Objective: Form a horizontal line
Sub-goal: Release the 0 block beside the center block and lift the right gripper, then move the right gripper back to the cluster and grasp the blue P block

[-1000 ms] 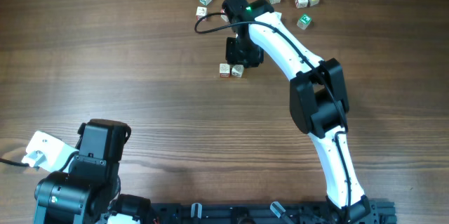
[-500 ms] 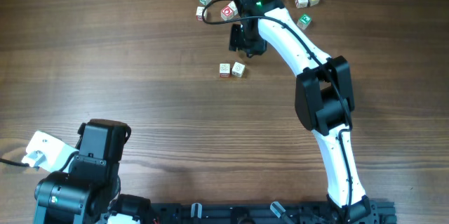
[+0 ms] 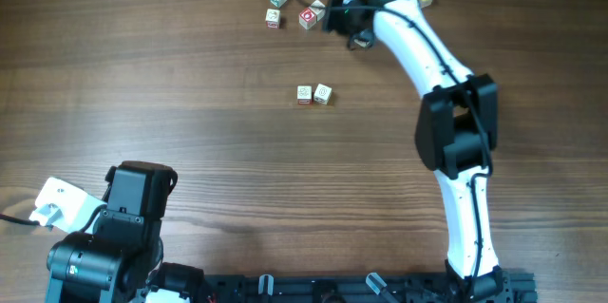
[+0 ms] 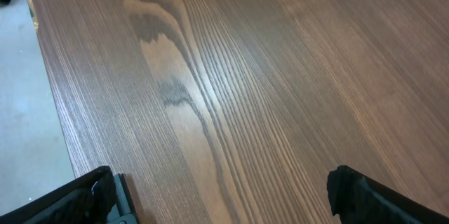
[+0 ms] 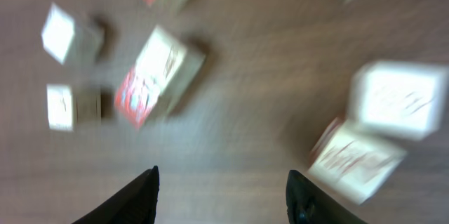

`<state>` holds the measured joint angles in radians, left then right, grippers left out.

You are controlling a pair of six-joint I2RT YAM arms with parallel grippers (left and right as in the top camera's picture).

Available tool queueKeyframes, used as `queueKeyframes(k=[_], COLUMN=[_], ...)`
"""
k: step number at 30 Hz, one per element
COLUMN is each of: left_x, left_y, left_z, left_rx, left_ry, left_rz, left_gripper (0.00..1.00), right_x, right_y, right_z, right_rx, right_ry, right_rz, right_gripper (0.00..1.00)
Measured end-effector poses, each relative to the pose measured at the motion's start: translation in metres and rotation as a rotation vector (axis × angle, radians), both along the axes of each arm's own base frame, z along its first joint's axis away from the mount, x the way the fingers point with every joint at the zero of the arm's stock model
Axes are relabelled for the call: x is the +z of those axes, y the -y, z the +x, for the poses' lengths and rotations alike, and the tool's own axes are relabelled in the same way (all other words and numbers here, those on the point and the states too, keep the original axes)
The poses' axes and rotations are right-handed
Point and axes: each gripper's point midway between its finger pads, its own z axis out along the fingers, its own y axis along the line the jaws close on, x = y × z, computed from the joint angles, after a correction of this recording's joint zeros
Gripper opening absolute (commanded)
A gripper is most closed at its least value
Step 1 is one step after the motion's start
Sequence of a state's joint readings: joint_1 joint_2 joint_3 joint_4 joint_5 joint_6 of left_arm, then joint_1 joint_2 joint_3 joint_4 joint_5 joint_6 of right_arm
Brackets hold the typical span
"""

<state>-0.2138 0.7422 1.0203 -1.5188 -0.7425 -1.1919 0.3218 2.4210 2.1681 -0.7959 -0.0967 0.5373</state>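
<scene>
**Desk:** What does the counter [image 3: 142, 75] look like from your end?

**Operator:** Dark wood grain. The horizontal line [image 3: 313, 94] sits mid-counter. It's two pale cubes side by side, about touching, so I'd judge it unfinished.

**Desk:** And the arms?

**Operator:** My right tool [image 5: 223, 182] is at the far edge among the loose cubes [image 3: 309, 19], fingers spread with nothing between them. That wrist view is blurred, but a red-faced cube [image 5: 151, 76] lies ahead and left of the fingers. My left tool [image 4: 224, 196] hangs near me, spread wide over plain wood and holding nothing.

**Desk:** Which step, then?

**Operator:** Fetching another cube, I reckon. Next I need to centre over one cube, drop, and pinch it without nudging its neighbours. Then I set it flush against an end of the line.
</scene>
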Motion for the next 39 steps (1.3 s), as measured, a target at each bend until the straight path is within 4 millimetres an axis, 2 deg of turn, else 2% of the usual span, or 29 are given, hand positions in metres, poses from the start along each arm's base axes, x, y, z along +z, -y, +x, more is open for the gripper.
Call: queueKeyframes(k=[4,9,19,23,28,34,39], left_x=[0.000,0.000,0.000,0.000,0.000,0.000,0.000], left_y=[0.000,0.000,0.000,0.000,0.000,0.000,0.000], left_z=[0.000,0.000,0.000,0.000,0.000,0.000,0.000], left_rx=[0.000,0.000,0.000,0.000,0.000,0.000,0.000], left_ry=[0.000,0.000,0.000,0.000,0.000,0.000,0.000], left_rz=[0.000,0.000,0.000,0.000,0.000,0.000,0.000], left_gripper=[1.00,1.00,1.00,1.00,1.00,1.00,1.00], right_x=[0.009,0.014,0.011,0.010,-0.005,-0.040,-0.053], right_y=[0.032,0.057,0.074,0.076,0.075,0.075,0.075], right_z=[0.022,0.037,0.043,0.044,0.043,0.035,0.029], right_rx=[-0.082,-0.150,-0.228,-0.247,-0.249,-0.243,-0.244], right_ry=[0.051,0.092,0.132,0.135,0.109,0.032,-0.005], right_rz=[0.017,0.003,-0.088,-0.087,-0.087,-0.099,-0.107], right_gripper=[0.58,0.58,0.58,0.58,0.58,0.56,0.47])
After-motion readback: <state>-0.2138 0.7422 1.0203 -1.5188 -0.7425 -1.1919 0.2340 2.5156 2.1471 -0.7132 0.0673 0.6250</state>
